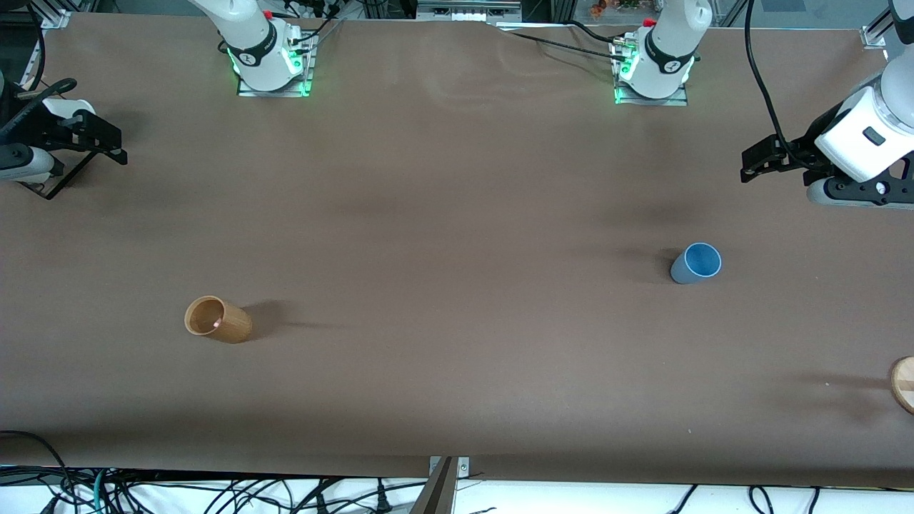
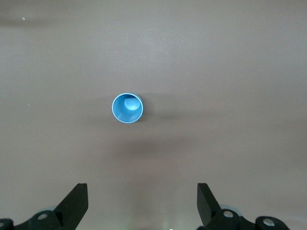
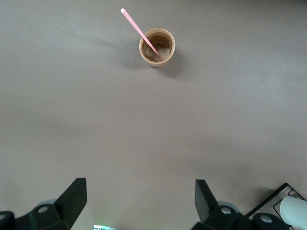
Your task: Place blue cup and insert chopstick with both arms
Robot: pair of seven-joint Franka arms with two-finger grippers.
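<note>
The blue cup stands upright on the brown table toward the left arm's end; the left wrist view looks straight down into it. A ribbed tan cup stands toward the right arm's end, nearer to the front camera. The pink chopstick leans inside the tan cup, its tip sticking out over the rim. My left gripper hangs open and empty over the table's left-arm end, apart from the blue cup. My right gripper hangs open and empty over the right-arm end.
A round wooden piece lies at the table's left-arm end, nearer to the front camera than the blue cup. A black frame sits under the right gripper. Cables run below the table's front edge.
</note>
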